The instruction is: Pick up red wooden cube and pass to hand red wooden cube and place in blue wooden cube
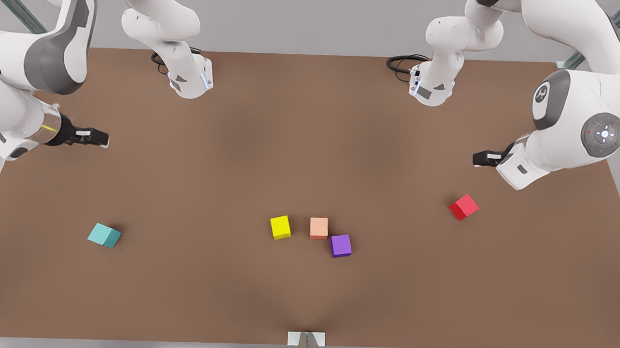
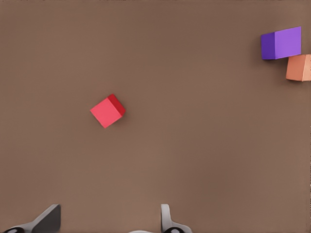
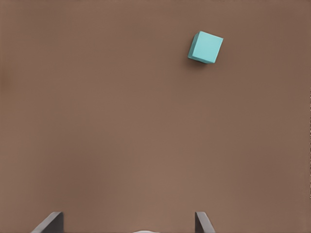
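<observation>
While the red wooden cube (image 1: 464, 207) lay well apart from the purple cube (image 1: 341, 245) | judged light, rigid, matte; grip opposite flat faces | left gripper (image 2: 109, 221) spread, empty above it | right gripper (image 3: 129, 223) spread, waiting above the blue wooden cube (image 3: 205, 47)

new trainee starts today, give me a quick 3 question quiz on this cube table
1. True or false: the red cube touches the purple cube.
2. Which cube lies nearest the right gripper? A yellow B teal C salmon
3. Fill in: the left gripper hangs above the table, holding ____.

Key
1. False; it lies alone, apart from the three middle cubes.
2. B, the teal cube.
3. Nothing; its jaws are open, like the right's.
</observation>
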Robot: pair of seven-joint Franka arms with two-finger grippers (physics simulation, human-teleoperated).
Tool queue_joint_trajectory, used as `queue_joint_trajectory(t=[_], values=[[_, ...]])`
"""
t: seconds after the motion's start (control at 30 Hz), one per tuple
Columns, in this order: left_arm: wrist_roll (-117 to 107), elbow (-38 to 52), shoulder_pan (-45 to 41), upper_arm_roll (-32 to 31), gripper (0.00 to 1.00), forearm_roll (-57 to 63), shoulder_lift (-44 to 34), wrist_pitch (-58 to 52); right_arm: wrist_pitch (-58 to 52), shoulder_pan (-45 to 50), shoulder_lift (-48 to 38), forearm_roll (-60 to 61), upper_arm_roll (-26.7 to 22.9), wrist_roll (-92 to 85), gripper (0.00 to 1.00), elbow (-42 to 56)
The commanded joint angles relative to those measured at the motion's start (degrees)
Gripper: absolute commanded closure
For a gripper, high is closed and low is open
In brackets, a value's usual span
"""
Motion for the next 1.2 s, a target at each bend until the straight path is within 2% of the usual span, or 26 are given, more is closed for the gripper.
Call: queue_joint_trajectory(t=[0.0, 0.07, 0.1, 0.17, 0.23, 0.37, 0.53, 1.17], values=[[-4.06, -0.03, 0.01, 0.04, 0.00, -0.75, -0.11, 1.49, 3.99, 0.17, -0.02, -0.10, -0.03, -3.72, 0.00, 0.14], [-4.23, -0.73, 0.01, 0.39, 0.00, -0.84, -0.11, 2.45, 3.91, 0.17, 0.15, 0.16, -0.03, -3.72, 0.00, 0.23], [-4.50, -4.06, 0.01, 3.90, 0.00, -3.03, -0.02, 5.96, 3.99, 0.17, 0.33, 0.34, -0.03, -3.45, 0.00, 0.40], [-11.87, -16.18, 0.01, 7.95, 0.00, -3.12, 0.24, 24.41, 3.82, 0.17, 0.68, 0.25, -0.03, -3.89, 0.00, 0.76], [-21.27, -24.19, 0.01, 8.56, 0.00, -3.12, 2.00, 37.60, 3.64, 0.09, 0.86, 0.34, -0.12, -3.89, 0.00, 0.76], [-33.40, -33.68, 0.01, 9.09, 0.00, -3.30, 3.76, 50.17, 3.64, 0.35, 1.12, 0.34, -0.03, -3.54, 0.00, 0.76], [-34.38, -37.91, 0.27, 12.17, 0.00, -6.20, 5.25, 54.84, 3.64, 0.61, 1.47, 0.34, 0.06, -3.36, 0.00, 0.67], [-29.90, -40.46, 0.27, 12.17, 0.00, -6.64, 10.97, 57.21, 3.20, 0.79, 1.91, 0.25, 0.32, -3.89, 0.00, 0.32]])
